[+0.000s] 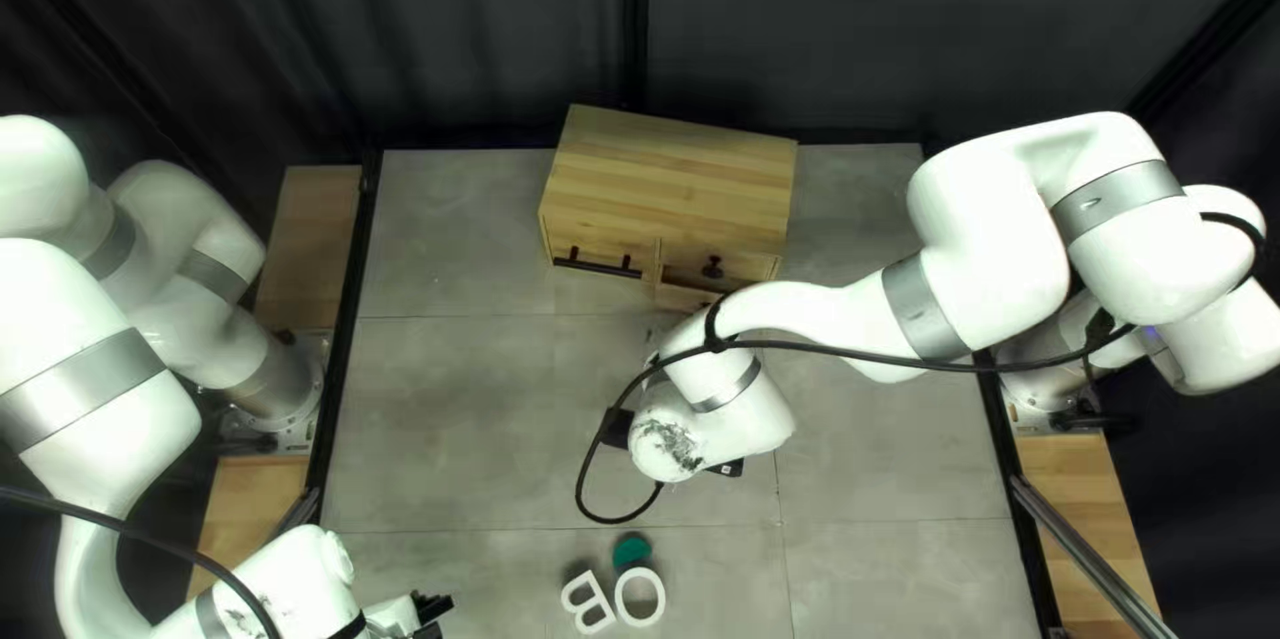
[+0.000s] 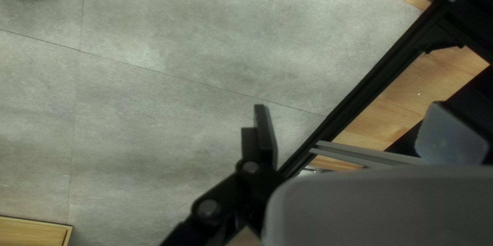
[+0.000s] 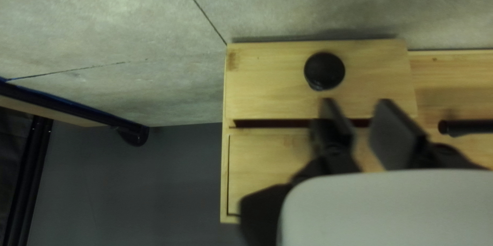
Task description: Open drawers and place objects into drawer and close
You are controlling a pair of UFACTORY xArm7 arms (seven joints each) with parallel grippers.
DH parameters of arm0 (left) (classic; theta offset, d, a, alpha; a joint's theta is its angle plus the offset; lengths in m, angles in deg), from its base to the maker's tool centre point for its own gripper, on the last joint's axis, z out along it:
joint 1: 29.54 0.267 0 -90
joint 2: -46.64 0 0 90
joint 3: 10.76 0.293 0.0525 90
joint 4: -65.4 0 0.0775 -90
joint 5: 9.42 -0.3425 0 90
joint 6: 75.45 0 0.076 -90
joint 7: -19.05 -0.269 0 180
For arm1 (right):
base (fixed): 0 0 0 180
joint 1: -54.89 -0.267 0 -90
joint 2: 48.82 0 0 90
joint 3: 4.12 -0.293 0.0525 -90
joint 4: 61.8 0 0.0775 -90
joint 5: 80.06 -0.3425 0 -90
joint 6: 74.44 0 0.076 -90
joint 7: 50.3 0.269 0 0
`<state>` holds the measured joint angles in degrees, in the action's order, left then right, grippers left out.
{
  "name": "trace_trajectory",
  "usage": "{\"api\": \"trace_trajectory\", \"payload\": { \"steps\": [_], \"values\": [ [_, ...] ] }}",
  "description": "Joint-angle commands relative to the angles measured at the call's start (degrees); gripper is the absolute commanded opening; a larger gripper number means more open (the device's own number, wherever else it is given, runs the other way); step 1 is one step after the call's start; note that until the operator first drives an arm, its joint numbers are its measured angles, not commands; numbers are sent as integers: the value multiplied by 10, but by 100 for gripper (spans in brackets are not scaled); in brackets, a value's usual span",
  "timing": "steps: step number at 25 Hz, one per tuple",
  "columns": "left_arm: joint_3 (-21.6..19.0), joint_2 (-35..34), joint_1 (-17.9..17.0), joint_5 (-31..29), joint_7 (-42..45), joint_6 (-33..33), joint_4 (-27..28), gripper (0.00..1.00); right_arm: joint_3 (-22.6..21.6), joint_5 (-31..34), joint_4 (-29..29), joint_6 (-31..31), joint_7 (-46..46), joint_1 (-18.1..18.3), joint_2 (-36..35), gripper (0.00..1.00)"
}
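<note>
Since the round black knob (image 3: 324,70) lies ahead of the right gripper (image 3: 357,105) but off its midline, the coming reach seems to turn on that sideways offset. In the right wrist view its two fingers stand apart with nothing gripped between them, and the knob sits in line with the finger farther from the black bar handle (image 3: 470,127). The knob is fixed to a pale wooden drawer front (image 3: 267,71), slightly out from the light wooden cabinet (image 1: 674,172), with a narrow dark slot (image 3: 280,123) along its inner edge. That front's long axis runs the same way as the spread of the fingers; whether either finger touches it cannot be told. The cabinet stands at the far edge of the grey table (image 1: 467,412), its drawers facing the near edge, so a further pull should run that way. The right arm is clearly the nearer one; the left gripper (image 2: 349,105), spread wide and holding nothing, is by the table's near left corner. The likely things to store, a white B-shaped piece (image 1: 578,592), a white ring-shaped piece (image 1: 622,596) and a green rounded piece (image 1: 632,548), lie close together toward the near edge, well apart from the drawer.
</note>
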<state>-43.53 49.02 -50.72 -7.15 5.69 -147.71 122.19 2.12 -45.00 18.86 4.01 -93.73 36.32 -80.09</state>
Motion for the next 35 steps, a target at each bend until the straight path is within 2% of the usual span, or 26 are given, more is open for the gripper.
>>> {"api": "trace_trajectory", "payload": {
  "steps": [1, 8, 11, 19, 21, 23, 25, 26, 28, 30, 31, 32, 33, 35],
  "values": [
    [0, 0, 0, 0, 0, 0, 0, 100, 2, -2, -9, -19, 5, 8, -4, 100],
    [0, 0, 0, 0, 0, 0, 0, 100, 4, -7, -24, -56, 11, 23, -13, 100],
    [0, 0, 0, 0, 0, 0, 0, 100, 5, -6, -38, -73, 12, 28, -10, 94],
    [0, 0, 0, 0, 0, 0, 0, 100, 3, -5, -44, -85, 1, 33, -10, 90],
    [0, 0, 0, 0, 0, 0, 0, 100, 4, -3, -49, -91, -1, 35, -8, 76],
    [0, 0, 0, 0, 0, 0, 0, 100, 5, -2, -51, -95, -3, 37, -7, 71],
    [0, 0, 0, 0, 0, 0, 0, 100, 5, -2, -51, -96, -4, 38, -8, 58],
    [0, 0, 0, 0, 0, 0, 0, 100, 5, -2, -51, -97, -5, 39, -9, 54],
    [0, 0, 0, 0, 0, 0, 0, 100, 6, -1, -52, -99, -6, 40, -9, 54],
    [0, 0, 0, 0, 0, 0, 0, 100, 6, -2, -52, -99, -7, 41, -9, 43],
    [0, 0, 0, 0, 0, 0, 0, 100, 6, -1, -52, -99, -7, 41, -9, 41],
    [0, 0, 0, 0, 0, 0, 0, 100, 6, -1, -52, -99, -8, 41, -9, 22],
    [0, 0, 0, 0, 0, 0, 0, 100, 6, -1, -52, -99, -8, 41, -9, 16],
    [0, 0, 0, 0, 0, 0, 0, 100, 6, -1, -53, -99, -8, 42, -9, 15]
  ]
}}
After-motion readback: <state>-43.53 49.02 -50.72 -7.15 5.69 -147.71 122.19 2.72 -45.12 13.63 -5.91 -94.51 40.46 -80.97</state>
